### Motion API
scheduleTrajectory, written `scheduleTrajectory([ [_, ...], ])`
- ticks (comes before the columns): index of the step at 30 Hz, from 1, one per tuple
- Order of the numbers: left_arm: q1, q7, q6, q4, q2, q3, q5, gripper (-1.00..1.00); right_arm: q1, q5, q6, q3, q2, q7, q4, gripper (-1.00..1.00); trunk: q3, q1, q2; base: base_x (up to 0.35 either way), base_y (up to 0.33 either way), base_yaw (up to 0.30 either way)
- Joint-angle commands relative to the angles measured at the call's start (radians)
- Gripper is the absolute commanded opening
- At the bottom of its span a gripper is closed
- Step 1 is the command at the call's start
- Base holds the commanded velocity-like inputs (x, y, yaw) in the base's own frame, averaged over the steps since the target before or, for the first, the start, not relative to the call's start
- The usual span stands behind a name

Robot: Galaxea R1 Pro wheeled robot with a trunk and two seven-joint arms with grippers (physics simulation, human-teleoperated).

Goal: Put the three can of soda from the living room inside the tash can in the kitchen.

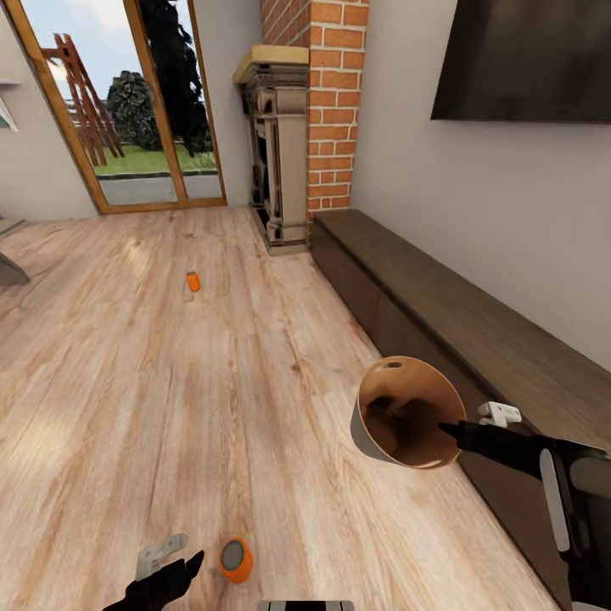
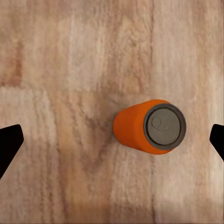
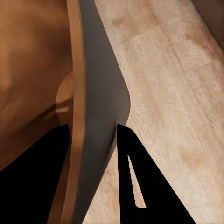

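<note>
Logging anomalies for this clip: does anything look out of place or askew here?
Yes. Two orange soda cans stand on the wood floor, one by the left gripper, one farther off. The trash can is held tilted in mid-air, its wall pinched by the right gripper.

Glossy copper-lined bin (image 1: pixel 407 416) — wood-grain floor (image 1: pixel 170 373)

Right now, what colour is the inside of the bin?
Glossy brown-copper inside the bin, grey outside; clearest in the head view.

Left gripper (image 1: pixel 174 567): I hold it low at my left, pointing down, fingers (image 2: pixel 9 144) spread wide, nothing between them. Right gripper (image 3: pixel 93 140): arm reaches forward at my right, fingers closed across the tash can (image 1: pixel 406 413) rim, one inside, one outside.
</note>
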Motion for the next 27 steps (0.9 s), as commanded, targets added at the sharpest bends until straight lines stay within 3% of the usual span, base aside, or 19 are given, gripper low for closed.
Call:
scheduleTrajectory([
  [1, 0.0, 0.0, 0.0, 0.0, 0.0, 0.0, 0.0, 1.0, 0.0, -0.032, 0.008, 0.0, 0.0, 0.002, -0.001, -1.0, 0.0, 0.0, 0.0, 0.044, 0.0, 0.0],
  [21, 0.0, 0.001, 0.0, 0.001, -0.002, 0.0, 0.0, 1.0, 0.0, -0.032, 0.008, 0.002, -0.001, 0.002, -0.001, -1.0, 0.0, 0.0, 0.0, 0.006, 0.0, 0.0],
  [27, 0.0, 0.002, 0.001, 0.004, -0.001, 0.0, 0.0, 1.0, 0.0, -0.032, 0.008, 0.002, -0.001, 0.002, -0.001, -1.0, 0.0, 0.0, 0.0, 0.203, 0.0, 0.0],
])
